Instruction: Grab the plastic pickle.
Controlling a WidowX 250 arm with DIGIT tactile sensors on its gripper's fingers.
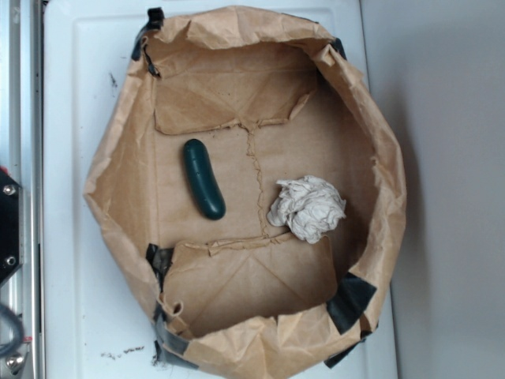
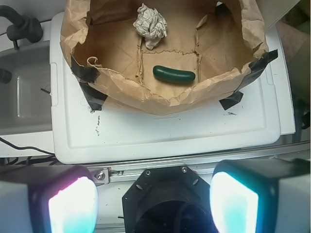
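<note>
Claw (image 2: 153, 204) is hanging wide open and empty, well short of the bag (image 1: 118, 150), where the pickle (image 1: 203, 178) is lying flat on the floor apart from the paper wad (image 1: 308, 207), so approach should be clearing the rim and straddling its narrow width.

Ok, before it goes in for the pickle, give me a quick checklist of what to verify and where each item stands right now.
1. Plastic pickle in view, lying flat on the floor of the paper bag: ok.
2. Pickle apart from the paper wad: ok.
3. Gripper open and holding nothing: ok.
4. Gripper over the pickle: not ok; it sits outside the bag, above the white tray edge.
5. Bag wall height against the approach path: cannot tell.
</note>
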